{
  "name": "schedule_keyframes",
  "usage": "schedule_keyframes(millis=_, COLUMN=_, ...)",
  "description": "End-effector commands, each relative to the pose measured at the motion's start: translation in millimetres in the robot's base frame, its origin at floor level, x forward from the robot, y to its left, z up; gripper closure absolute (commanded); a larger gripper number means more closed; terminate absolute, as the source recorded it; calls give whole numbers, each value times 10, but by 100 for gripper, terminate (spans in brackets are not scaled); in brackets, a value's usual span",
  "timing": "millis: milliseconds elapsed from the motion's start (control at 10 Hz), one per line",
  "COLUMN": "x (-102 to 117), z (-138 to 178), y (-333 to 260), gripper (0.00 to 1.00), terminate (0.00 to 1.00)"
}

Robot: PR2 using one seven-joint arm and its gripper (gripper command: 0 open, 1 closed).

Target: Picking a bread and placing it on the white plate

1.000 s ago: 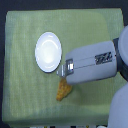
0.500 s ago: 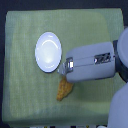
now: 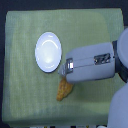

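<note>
The white plate [image 3: 48, 52] lies flat on the green cloth, left of centre in the exterior view. The bread [image 3: 63, 89], a golden-brown tapered piece, rests on the cloth just below and to the right of the plate, clear of it. My gripper [image 3: 63, 75] points toward the view's left, with its tip right over the bread's upper end and close to the plate's lower right rim. The grey gripper body hides the fingers, so I cannot make out how the jaws stand or whether they touch the bread.
A green cloth [image 3: 25, 95] covers the table. My arm's bulky grey body [image 3: 92, 62] reaches in from the exterior view's right and covers the cloth there. The table's front edge [image 3: 55, 123] runs along the bottom.
The arm has shifted only slightly and looks a little lower over the bread. Bread and plate lie where they were.
</note>
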State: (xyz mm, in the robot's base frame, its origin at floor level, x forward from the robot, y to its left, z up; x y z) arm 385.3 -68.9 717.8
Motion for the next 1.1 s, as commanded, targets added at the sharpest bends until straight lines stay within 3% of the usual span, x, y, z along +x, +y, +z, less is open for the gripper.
schedule_keyframes(millis=0, x=-80, z=99, y=-39, gripper=100, terminate=0)
schedule_keyframes(millis=1000, x=-50, z=274, y=122, gripper=100, terminate=0)
